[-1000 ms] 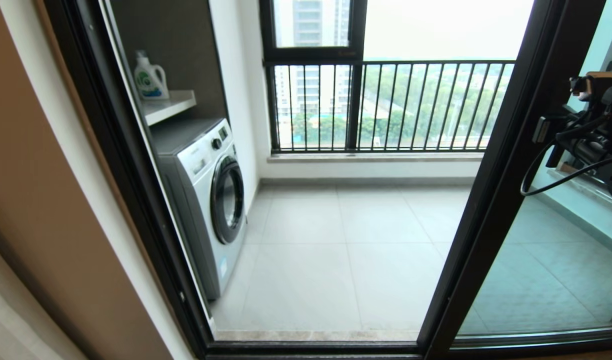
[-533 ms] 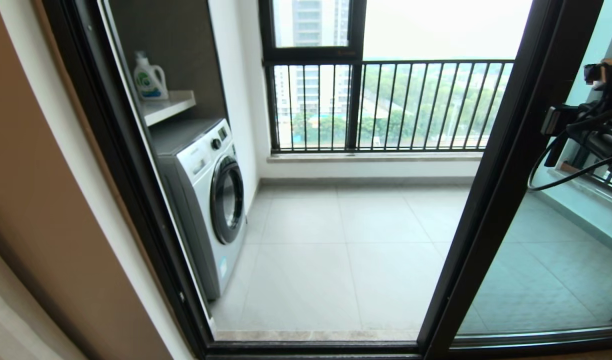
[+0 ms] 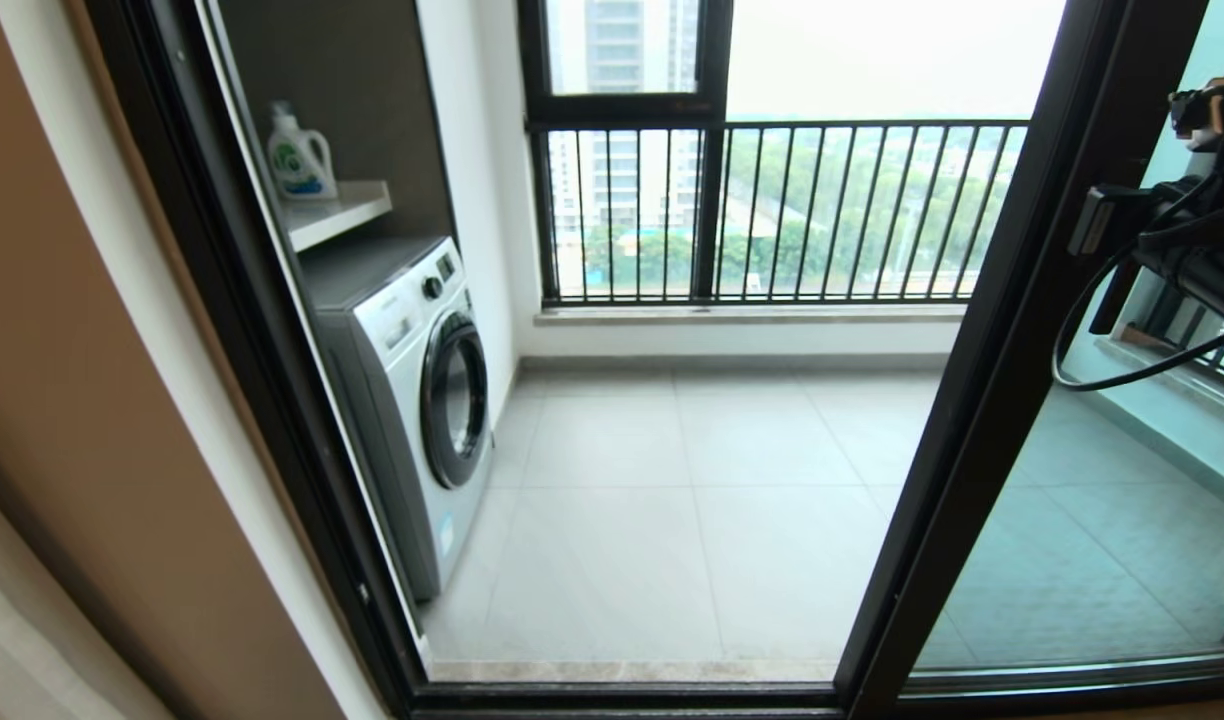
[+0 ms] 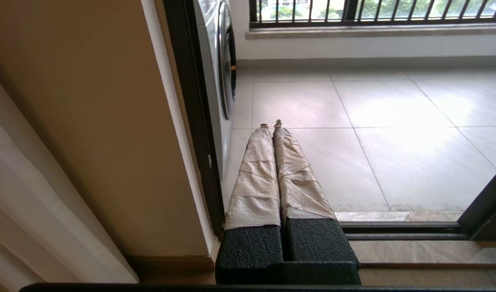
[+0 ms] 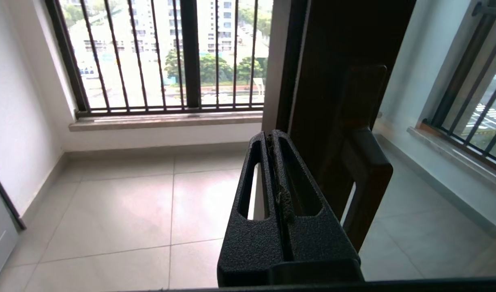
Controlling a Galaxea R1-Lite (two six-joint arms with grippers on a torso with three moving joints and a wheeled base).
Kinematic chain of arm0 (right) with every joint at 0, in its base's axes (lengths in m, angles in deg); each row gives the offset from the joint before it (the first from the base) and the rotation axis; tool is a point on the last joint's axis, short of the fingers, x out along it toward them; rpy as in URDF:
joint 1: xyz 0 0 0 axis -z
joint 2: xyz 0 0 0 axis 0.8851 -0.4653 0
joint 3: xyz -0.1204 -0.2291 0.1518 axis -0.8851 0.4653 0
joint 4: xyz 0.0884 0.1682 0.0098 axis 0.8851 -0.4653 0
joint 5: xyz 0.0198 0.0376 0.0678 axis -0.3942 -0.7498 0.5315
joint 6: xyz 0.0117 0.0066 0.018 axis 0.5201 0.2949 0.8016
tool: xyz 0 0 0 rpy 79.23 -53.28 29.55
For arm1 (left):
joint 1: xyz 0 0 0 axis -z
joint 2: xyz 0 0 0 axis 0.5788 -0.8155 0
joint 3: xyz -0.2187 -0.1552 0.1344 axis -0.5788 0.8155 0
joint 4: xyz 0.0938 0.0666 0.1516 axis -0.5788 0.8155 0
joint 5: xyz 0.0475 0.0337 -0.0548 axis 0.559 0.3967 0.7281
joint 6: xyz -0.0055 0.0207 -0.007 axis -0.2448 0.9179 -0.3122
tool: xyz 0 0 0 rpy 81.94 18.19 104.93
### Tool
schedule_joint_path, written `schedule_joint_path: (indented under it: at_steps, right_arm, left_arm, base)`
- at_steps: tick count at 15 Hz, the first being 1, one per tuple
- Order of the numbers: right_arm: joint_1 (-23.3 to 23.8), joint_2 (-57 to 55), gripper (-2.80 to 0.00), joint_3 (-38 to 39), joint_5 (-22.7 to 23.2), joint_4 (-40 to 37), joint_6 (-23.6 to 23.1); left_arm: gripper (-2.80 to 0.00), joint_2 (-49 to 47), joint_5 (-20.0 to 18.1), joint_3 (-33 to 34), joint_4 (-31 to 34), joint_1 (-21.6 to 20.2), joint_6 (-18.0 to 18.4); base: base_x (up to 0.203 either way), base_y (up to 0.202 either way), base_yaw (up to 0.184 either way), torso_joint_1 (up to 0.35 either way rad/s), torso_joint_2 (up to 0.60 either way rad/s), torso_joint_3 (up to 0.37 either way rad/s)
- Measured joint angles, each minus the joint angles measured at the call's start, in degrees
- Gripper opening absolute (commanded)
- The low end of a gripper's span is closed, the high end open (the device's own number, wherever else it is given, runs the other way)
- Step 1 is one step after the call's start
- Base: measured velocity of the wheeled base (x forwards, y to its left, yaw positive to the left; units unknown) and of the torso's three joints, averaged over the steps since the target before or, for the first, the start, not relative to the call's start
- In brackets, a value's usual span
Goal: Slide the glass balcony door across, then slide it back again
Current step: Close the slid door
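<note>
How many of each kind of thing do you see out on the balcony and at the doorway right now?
Dark-framed sliding glass balcony door: 1
White front-loading washing machine: 1
White plastic detergent bottle: 1
White wall shelf: 1
Dark-framed window with black railing bars: 2
Total: 6

Dark brown-black frame around the clear glass balcony door [image 3: 982, 400]. White washing machine [image 3: 412, 400] with dark round door. White detergent bottle [image 3: 297, 155] bearing a green-and-blue label. Pale grey floor tiles [image 3: 672, 500], thin grid lines. Black vertical railing bars [image 3: 822, 210]. Tan wall [image 3: 82, 400]. Beige wrinkled wrap on left gripper [image 4: 272, 123]; textured black right gripper [image 5: 272, 140].
</note>
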Motion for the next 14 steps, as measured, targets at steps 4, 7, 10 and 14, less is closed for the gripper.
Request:
schedule_joint_path:
  at_steps: [4,7,10,14]
  right_arm:
    - [0.2,2.68,-2.8,3.24,0.0,-0.03,-0.04]
    - [2.1,5.26,-2.8,6.38,-0.48,-0.05,-0.02]
    - [8.06,7.12,-2.8,8.36,-1.09,-0.08,0.0]
    - [16.77,6.85,-2.8,8.53,-0.65,-3.82,0.09]
  left_arm:
    - [-2.8,0.0,0.0,0.0,-0.02,0.02,-0.01]
    - [-2.8,0.0,0.02,0.0,0.0,0.02,-0.01]
    - [-2.8,0.0,0.0,0.0,-0.02,0.0,-0.01]
    - [-2.8,0.0,-0.02,0.0,0.0,0.0,0.0]
  base:
    - [0.0,0.0,0.0,0.0,0.0,0.0]
    - [0.0,0.0,0.0,0.0,0.0,0.0]
    - [0.0,0.0,0.0,0.0,0.0,0.0]
    - [0.0,0.0,0.0,0.0,0.0,0.0]
